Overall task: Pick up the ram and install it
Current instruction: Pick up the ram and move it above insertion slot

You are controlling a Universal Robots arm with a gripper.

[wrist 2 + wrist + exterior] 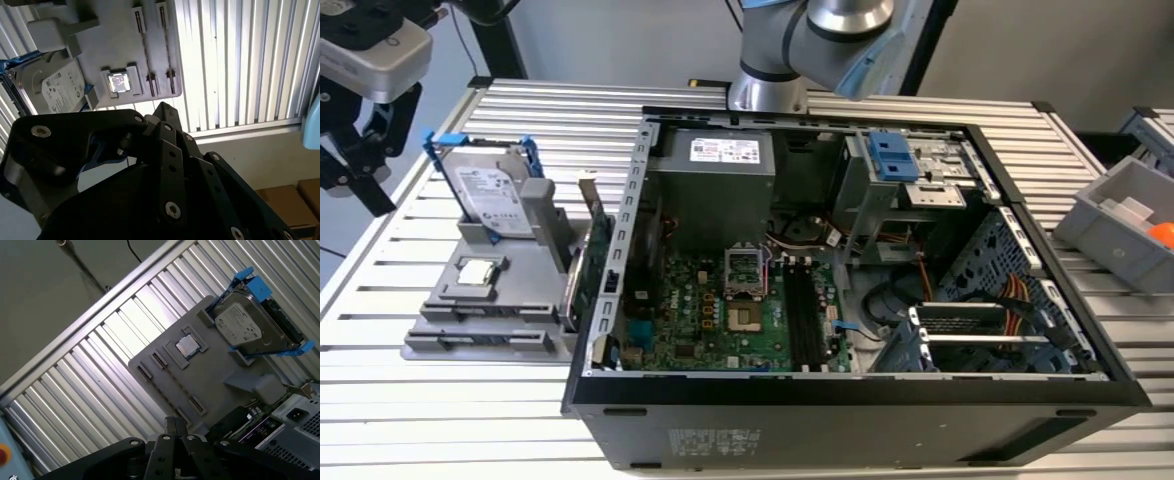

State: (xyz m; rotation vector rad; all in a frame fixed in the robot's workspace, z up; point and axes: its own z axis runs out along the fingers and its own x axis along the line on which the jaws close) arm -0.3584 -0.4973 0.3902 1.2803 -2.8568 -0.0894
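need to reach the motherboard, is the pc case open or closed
Open. In the exterior view the pc case has no side panel on, and the motherboard inside is exposed.

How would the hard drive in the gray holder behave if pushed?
The hard drive looks like a rigid metal box, so probably stiff and heavy for its size. It stands on edge in the gray holder, so a push near its top might tip it.
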